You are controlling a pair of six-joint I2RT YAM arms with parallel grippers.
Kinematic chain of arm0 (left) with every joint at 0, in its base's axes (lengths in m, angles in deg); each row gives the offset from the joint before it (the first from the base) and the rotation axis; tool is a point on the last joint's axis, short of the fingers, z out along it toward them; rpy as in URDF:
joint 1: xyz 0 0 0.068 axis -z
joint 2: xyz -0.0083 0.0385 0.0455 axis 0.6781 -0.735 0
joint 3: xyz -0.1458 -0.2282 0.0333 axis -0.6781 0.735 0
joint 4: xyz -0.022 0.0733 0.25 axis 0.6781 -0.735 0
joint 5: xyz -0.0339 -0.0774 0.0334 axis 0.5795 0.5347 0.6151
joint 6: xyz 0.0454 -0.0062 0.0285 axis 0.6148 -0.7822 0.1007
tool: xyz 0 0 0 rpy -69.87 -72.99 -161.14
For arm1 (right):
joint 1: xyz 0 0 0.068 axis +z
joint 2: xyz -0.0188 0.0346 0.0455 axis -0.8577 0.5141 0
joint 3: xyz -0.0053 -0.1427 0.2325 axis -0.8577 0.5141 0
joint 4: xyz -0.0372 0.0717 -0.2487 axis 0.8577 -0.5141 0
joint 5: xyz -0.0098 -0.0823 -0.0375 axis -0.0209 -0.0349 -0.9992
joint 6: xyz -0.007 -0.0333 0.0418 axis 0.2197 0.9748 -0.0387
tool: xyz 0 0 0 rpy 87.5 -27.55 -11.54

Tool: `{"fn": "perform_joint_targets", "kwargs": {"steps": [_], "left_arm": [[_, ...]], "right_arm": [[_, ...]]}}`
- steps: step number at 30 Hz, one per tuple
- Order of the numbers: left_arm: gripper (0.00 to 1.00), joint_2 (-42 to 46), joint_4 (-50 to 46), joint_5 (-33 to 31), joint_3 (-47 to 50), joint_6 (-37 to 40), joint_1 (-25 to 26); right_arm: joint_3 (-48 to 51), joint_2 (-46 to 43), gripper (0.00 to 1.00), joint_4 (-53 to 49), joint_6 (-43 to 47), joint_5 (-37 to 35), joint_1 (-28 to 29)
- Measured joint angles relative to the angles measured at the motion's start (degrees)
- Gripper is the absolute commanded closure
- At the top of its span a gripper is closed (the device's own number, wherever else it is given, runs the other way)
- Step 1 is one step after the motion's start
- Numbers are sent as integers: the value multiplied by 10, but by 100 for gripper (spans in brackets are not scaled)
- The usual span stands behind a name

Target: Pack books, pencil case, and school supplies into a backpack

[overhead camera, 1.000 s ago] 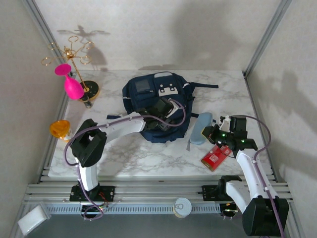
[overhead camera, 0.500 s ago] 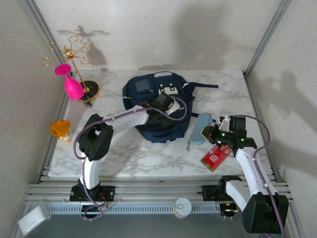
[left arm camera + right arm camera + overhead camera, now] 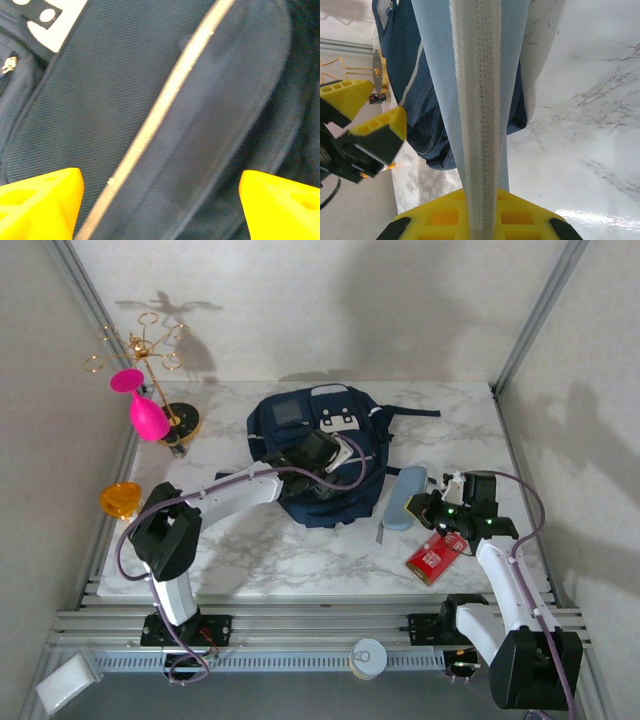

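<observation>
Pinching the pencil case (image 3: 405, 498), your right fingers (image 3: 430, 511) are clenched on it; it sits just right of the backpack (image 3: 300, 415), long axis pointing away (far end leaning right). Left fingers (image 3: 37, 200) spread, released, over backpack fabric.

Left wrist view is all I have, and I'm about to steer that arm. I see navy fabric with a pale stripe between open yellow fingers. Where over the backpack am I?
Observer: From above, your left fingers hang over the near half of the backpack, about mid-width. The bag lies flat on the table.
Operator: Is the pencil case packed yet?
Observer: No. The pencil case is outside the bag, just off its right side, and the right fingers are shut on it.
Operator: And the red pack?
Observer: The red pack lies on the table nearer the bases, beside the right arm, and nothing holds it.
</observation>
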Motion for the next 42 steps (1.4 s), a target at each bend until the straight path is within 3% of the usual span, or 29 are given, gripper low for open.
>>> {"fn": "perform_joint_targets", "kwargs": {"steps": [10, 16, 23, 32, 38, 41, 42], "left_arm": [[3, -67, 26, -19, 3, -2, 33], [5, -134, 35, -42, -74, -13, 33], [16, -161, 29, -43, -139, -14, 4], [43, -160, 21, -32, -140, -23, -17], [75, -160, 25, -19, -123, -37, -19], [100, -160, 25, -16, -125, -36, -19], [100, -160, 24, -16, -127, -33, -19]], "right_arm": [[0, 0, 92, 4, 0, 2, 0], [0, 0, 92, 4, 0, 2, 0], [-10, -2, 91, -6, 7, 0, 0], [-13, -5, 91, -5, 6, 0, -1], [-13, -8, 91, -5, 6, 0, -1], [-14, -8, 91, -5, 7, 0, -1], [-14, -7, 91, -5, 7, 1, -1]]}}
